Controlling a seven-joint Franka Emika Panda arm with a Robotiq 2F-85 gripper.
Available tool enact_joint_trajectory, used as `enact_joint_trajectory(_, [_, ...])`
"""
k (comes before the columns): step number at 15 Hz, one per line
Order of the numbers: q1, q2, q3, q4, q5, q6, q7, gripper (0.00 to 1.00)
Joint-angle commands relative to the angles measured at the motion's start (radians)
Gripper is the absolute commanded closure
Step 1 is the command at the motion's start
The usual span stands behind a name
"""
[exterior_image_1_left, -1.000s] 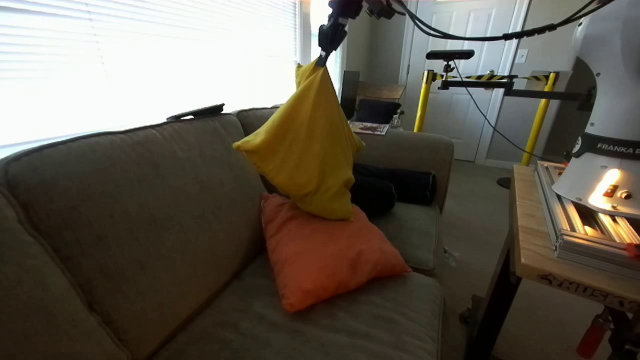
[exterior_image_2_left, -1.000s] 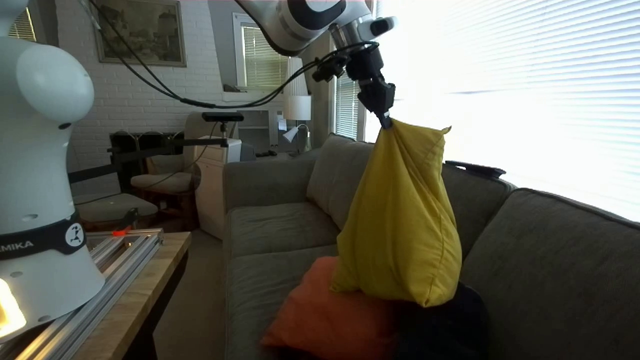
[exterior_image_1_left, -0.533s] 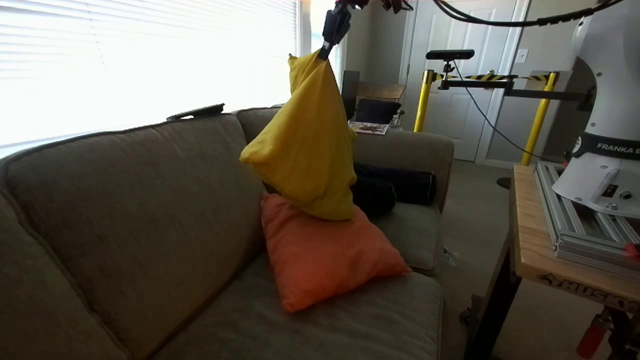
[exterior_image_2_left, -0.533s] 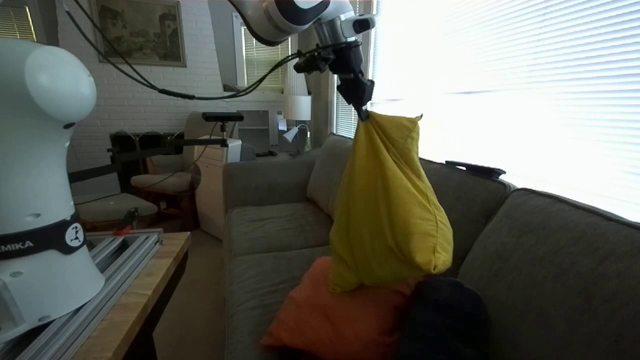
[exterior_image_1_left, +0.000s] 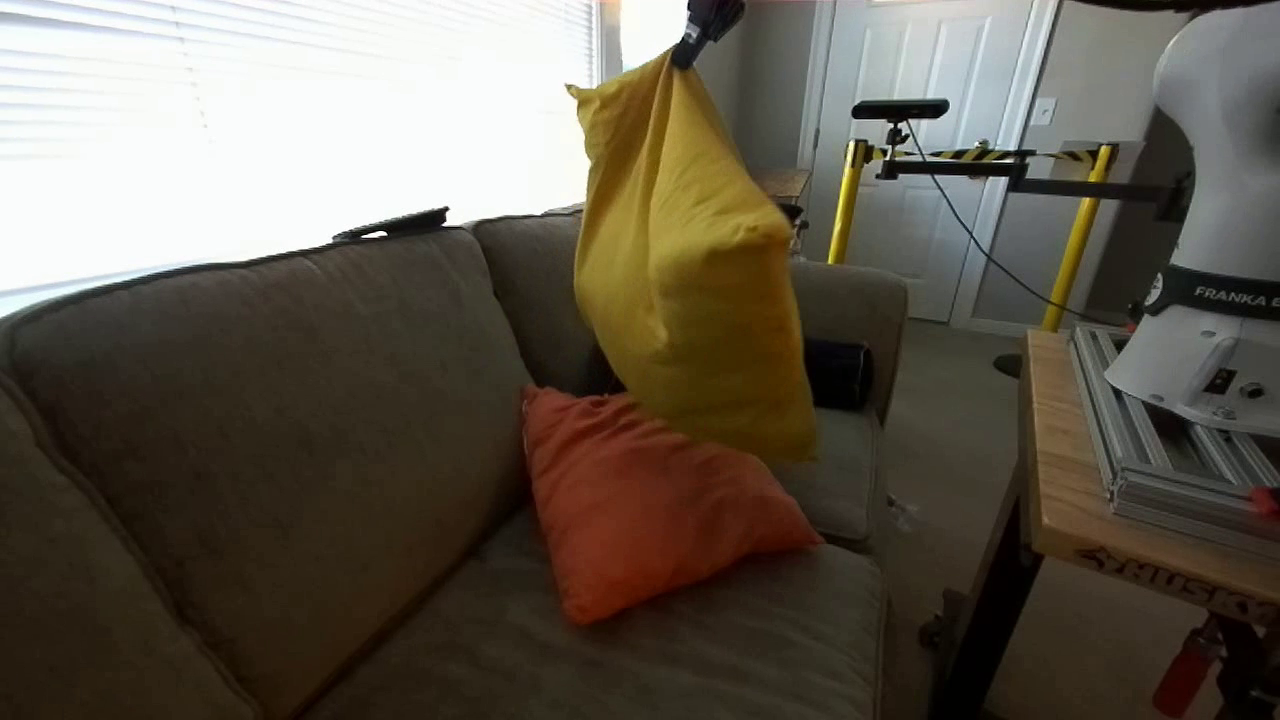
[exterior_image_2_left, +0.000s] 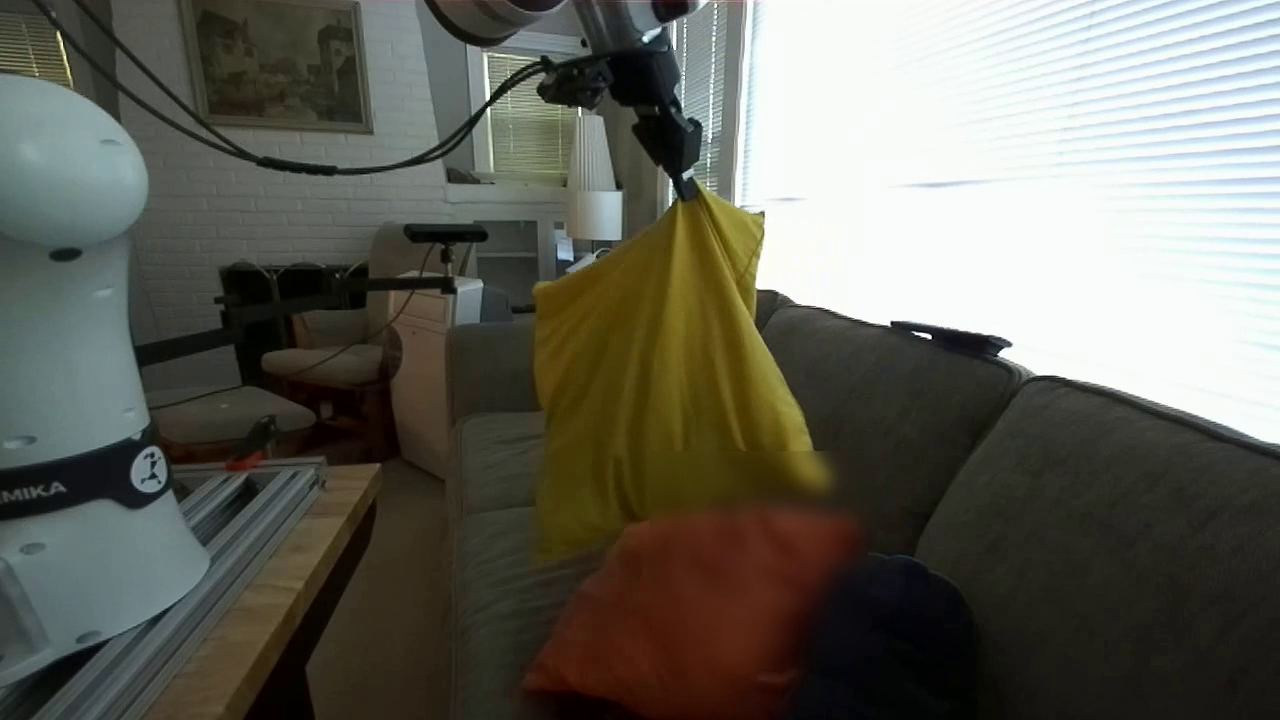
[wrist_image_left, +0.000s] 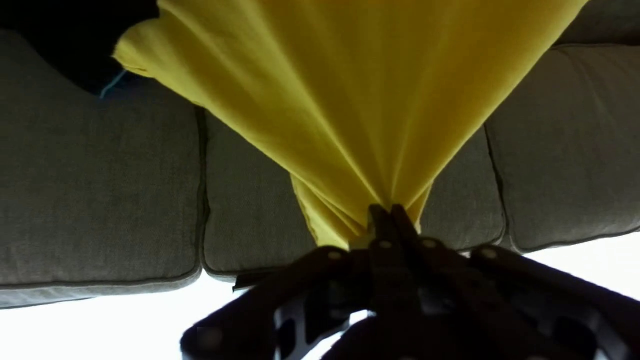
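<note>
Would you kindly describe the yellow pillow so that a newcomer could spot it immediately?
Start at the big grey-brown couch by the bright window. There, the tool pinches the yellow pillow near its top. Hanging sets it apart from the orange pillow, which lies on the couch.

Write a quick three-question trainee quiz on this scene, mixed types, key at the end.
1. Pick one. The gripper is:
A) wide open
B) shut on the yellow pillow
C) shut with nothing held

2. True or false: the orange pillow lies on the couch.

3. Short answer: which view shows the yellow pillow but not the orange pillow?

Key: 1. B; 2. true; 3. the wrist view.
</note>
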Motion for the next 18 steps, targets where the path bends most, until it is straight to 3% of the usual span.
enact_joint_trajectory(1, [-0.274, 0.013, 0.25, -0.017, 0.118, 0.025, -0.03, 1.0])
enact_joint_trajectory(5, [-0.536, 0.093, 0.479, 0.023, 0.197, 0.009, -0.022, 1.0])
enact_joint_trajectory(8, [-0.665, 0.18, 0.594, 0.065, 0.195, -0.018, -0.005, 1.0])
enact_joint_trajectory(12, [-0.746, 0.334, 0.676, 0.167, 0.173, -0.092, 0.016, 1.0])
enact_joint_trajectory(16, [-0.76, 0.445, 0.711, 0.298, 0.17, -0.199, 0.019, 1.0])
enact_joint_trajectory(18, [-0.758, 0.51, 0.716, 0.368, 0.156, -0.163, 0.029, 1.0])
